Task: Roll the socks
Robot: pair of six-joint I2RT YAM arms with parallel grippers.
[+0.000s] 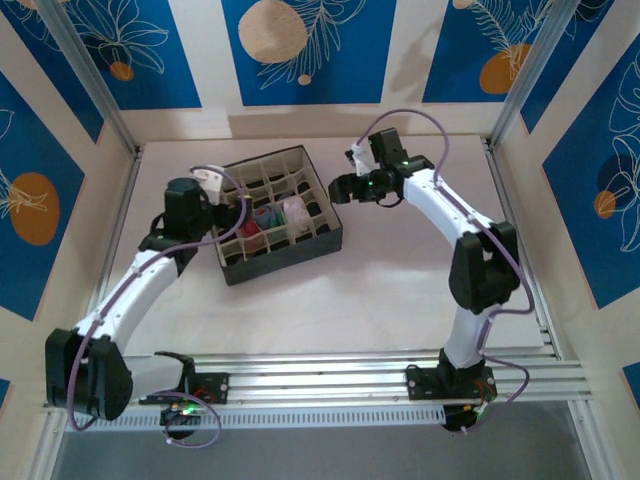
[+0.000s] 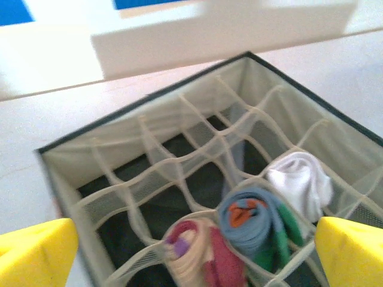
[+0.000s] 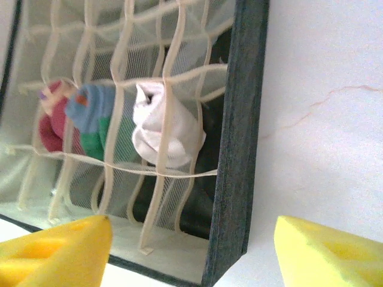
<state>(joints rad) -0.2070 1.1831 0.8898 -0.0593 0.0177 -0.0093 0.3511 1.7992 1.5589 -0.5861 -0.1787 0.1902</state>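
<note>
Pale tabletop (image 1: 400,300) with dark divided box (image 1: 285,262). Left jaws spread wide, empty; just ahead, between them, rolled in adjoining cells: white sock (image 2: 299,182), grey-blue sock (image 2: 254,224), peach sock (image 2: 200,257). Right jaws also parted, gripping nothing; box wall directly ahead, socks beyond it.

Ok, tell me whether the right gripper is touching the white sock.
Apart. The right wrist view shows the right gripper open, its yellow fingers clear of the white sock, which sits in an organizer compartment.
</note>
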